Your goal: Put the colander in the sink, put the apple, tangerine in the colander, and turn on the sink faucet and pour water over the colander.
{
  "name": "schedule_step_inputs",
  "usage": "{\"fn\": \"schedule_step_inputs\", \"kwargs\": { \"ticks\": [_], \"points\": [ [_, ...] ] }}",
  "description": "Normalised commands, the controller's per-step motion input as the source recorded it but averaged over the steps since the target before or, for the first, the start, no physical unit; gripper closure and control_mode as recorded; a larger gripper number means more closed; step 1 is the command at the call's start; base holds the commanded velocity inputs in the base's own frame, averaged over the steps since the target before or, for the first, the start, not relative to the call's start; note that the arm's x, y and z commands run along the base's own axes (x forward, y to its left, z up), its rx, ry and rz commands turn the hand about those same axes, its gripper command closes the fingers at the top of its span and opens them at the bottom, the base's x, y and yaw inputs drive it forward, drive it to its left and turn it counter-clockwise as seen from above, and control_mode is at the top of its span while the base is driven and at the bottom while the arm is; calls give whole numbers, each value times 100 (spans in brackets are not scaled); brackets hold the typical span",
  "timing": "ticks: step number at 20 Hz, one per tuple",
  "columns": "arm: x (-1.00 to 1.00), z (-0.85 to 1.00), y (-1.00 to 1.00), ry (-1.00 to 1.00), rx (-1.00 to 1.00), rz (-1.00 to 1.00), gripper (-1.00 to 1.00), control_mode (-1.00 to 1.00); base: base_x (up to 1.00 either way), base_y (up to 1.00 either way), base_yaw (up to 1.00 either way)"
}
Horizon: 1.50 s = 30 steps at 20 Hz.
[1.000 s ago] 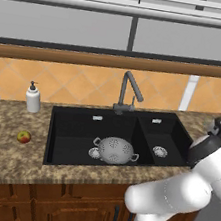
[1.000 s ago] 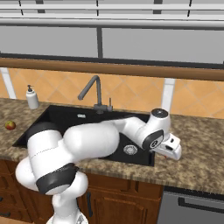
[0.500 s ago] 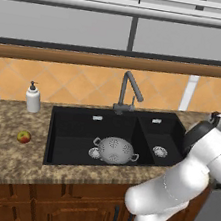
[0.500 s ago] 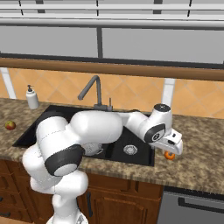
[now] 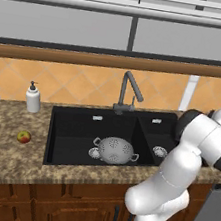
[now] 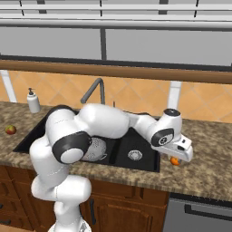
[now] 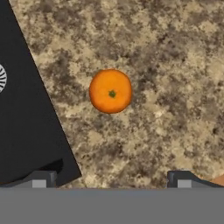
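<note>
- Left base view: colander (image 5: 115,150) sits in the large bowl of the sink (image 5: 74,127) at centre frame, just below the sink faucet (image 5: 128,92). No water runs. The apple (image 5: 24,137) waits on the counter (image 5: 4,151) at mid-left, well apart from the basin, with the soap bottle (image 5: 32,97) above it. The arm bends off to the right edge.
- Right base view: gripper (image 6: 180,155) hangs low over the counter at right of centre, just past the sink's right rim. The tangerine (image 6: 174,161) peeks out orange directly beneath it, close under the hand.
- Hand view: tangerine (image 7: 110,91) sits a little above centre on the speckled stone, with the black sink edge slanting down the left side. Both fingertips (image 7: 40,178) show at the bottom corners, spread wide with nothing between them, so the hand is open and empty.
- Risk, as I judge it: the fruit lies about at the midpoint between the tips. A crooked descent could clip it with one finger and roll it across the stone, perhaps over the rim into the small bowl.
</note>
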Motion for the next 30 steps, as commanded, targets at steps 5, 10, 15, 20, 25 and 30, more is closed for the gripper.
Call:
{"fn": "schedule_step_inputs", "kwargs": {
  "ticks": [5,10,15,20,25,30],
  "points": [
    [22,-24,-2,2,0,0,-100,-100,0,0,0],
    [25,-19,-2,1,0,0,-100,-100,0,0,0],
    [18,-3,-12,1,1,0,-100,-100,0,0,0],
    [14,-17,-28,0,1,0,-100,-100,0,0,0],
    [13,-28,-1,0,0,0,-100,-100,0,0,0],
    [5,-24,0,0,0,0,-100,-100,0,0,0]
  ]
}}
